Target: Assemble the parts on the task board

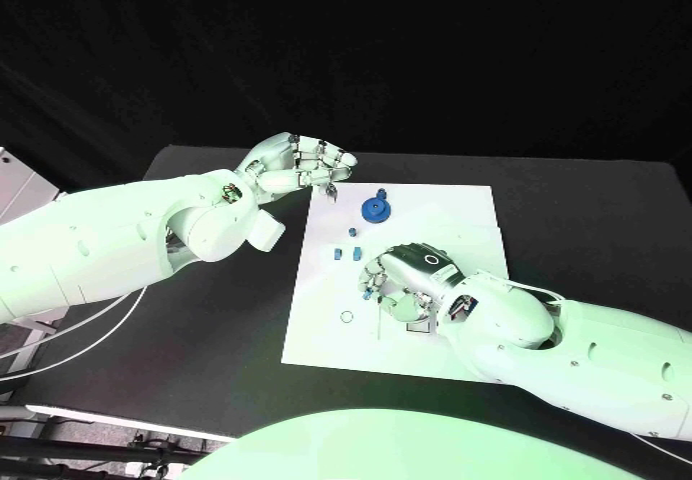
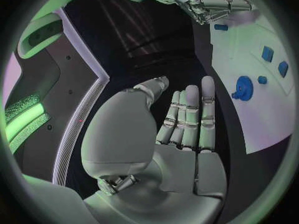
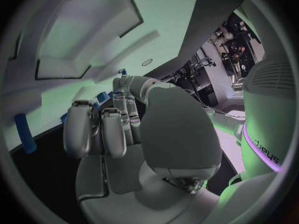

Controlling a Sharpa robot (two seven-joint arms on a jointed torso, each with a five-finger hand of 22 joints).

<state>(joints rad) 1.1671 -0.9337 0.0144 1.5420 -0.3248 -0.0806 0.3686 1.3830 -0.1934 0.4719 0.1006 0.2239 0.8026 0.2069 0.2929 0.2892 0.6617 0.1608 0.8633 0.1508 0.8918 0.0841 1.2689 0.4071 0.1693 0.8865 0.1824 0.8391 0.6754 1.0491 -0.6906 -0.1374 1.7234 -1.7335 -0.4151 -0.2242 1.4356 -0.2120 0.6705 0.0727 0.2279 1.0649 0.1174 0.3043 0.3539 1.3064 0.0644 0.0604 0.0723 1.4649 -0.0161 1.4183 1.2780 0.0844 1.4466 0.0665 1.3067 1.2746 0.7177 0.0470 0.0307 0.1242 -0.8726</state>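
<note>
The white task board (image 1: 447,215) lies in the middle of the black table. My right hand (image 1: 407,282) hovers over the board's middle with its fingers curled around a small blue part (image 1: 371,290). In the right wrist view the right hand (image 3: 118,134) shows blue between its curled fingers. A blue round gear-like part (image 1: 375,208) lies near the far edge, and it appears again as the blue round part (image 2: 243,88) in the left wrist view. Three small blue parts (image 1: 343,252) lie beside my right hand. My left hand (image 1: 299,165) hovers at the board's far left corner, and the left hand (image 2: 187,119) holds nothing, its fingers partly curled.
A small dark ring (image 1: 346,317) lies on the board toward its near left. Bare board stretches along the near edge (image 1: 332,350). Black table (image 1: 577,200) surrounds the board on every side.
</note>
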